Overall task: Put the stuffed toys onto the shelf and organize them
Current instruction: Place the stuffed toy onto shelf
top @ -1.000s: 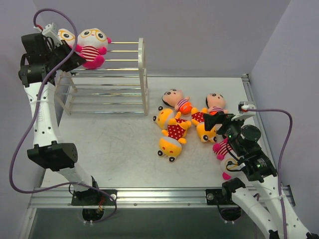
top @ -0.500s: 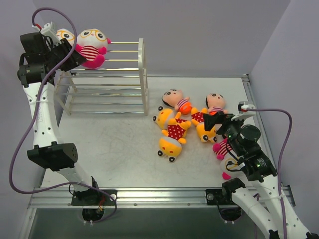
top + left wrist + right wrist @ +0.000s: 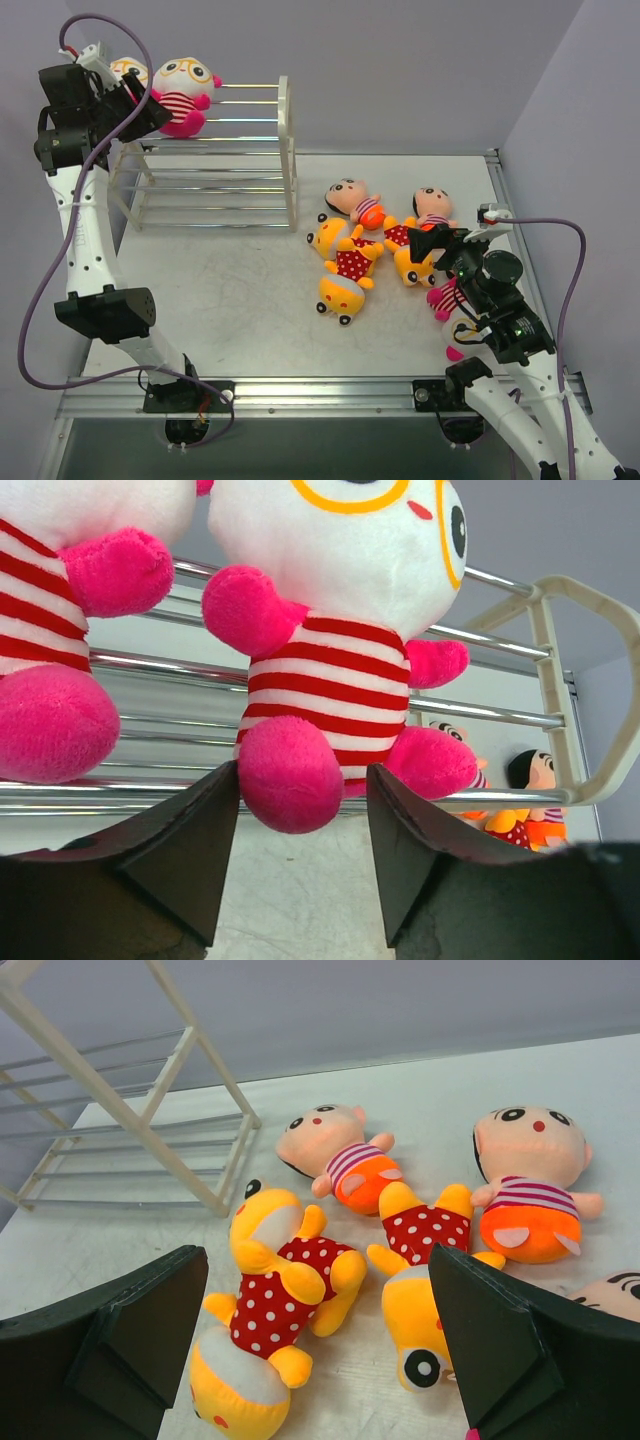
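Pink striped toy (image 3: pixel 330 670) on the shelf (image 3: pixel 500 712) top tier, left gripper (image 3: pixel 302 768) parted either side of its foot, right gripper (image 3: pixel 318 1252) wide, empty

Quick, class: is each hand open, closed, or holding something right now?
Left hand: open around a foot of the pink toy, not gripping it.
Right hand: open, empty, above the yellow toys.

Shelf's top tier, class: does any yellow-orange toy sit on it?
No: only two pink striped toys sit there; the yellow-orange toys lie on the table.
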Action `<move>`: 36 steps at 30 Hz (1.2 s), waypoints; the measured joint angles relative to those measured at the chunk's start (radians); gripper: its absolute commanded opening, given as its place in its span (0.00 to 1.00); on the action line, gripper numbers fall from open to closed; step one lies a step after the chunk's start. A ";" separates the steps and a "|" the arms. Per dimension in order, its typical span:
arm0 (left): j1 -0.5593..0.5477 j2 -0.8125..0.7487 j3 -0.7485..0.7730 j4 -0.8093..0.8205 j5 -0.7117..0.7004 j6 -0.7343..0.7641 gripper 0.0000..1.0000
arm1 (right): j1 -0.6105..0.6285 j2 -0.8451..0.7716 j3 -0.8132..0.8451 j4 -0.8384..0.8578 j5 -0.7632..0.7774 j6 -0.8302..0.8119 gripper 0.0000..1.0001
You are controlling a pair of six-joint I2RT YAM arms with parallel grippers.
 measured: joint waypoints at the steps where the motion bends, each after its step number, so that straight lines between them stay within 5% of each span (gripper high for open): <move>1: 0.000 0.000 0.000 0.003 -0.002 0.000 0.65 | 0.000 0.000 0.000 0.000 0.000 0.000 0.98; 6: 0.000 -0.025 -0.021 0.024 -0.024 -0.016 0.82 | 0.001 0.000 0.000 0.000 0.000 0.000 0.98; 12: 0.000 -0.095 -0.054 0.069 -0.047 -0.040 0.91 | 0.006 0.000 0.000 0.000 0.000 0.000 0.98; 20: 0.000 -0.171 -0.100 0.129 -0.087 -0.050 0.90 | 0.006 0.004 0.000 0.000 0.000 -0.001 0.98; 29: -0.004 -0.217 -0.257 0.244 -0.156 -0.045 0.75 | 0.006 0.030 0.000 0.001 0.000 -0.003 0.97; 36: -0.063 -0.222 -0.278 0.292 -0.232 -0.012 0.77 | 0.006 0.062 0.001 0.006 0.000 -0.003 0.96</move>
